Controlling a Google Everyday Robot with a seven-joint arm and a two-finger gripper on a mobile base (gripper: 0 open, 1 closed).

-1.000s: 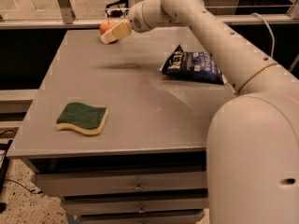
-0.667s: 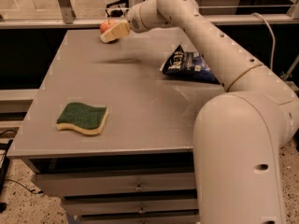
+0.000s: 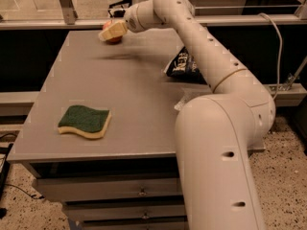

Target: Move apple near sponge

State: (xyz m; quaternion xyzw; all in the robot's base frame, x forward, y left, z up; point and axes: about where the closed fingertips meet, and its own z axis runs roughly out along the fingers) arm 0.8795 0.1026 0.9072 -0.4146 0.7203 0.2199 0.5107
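At the far-left corner of the surface [image 3: 144,104], the gripper [image 3: 112,31] has its jaws open at the apple [image 3: 114,39] — only red slivers of it show — while the sponge [image 3: 85,121] lies flat near the front-left corner, well apart, and a dark snack bag [image 3: 181,66] sits by the right edge.

gripper [image 3: 111,31] at apple [image 3: 114,39], 11 o'clock | we see open table [image 3: 134,95] toward sponge [image 3: 85,121], 7 o'clock | snack bag [image 3: 184,66] obstructs 2 o'clock
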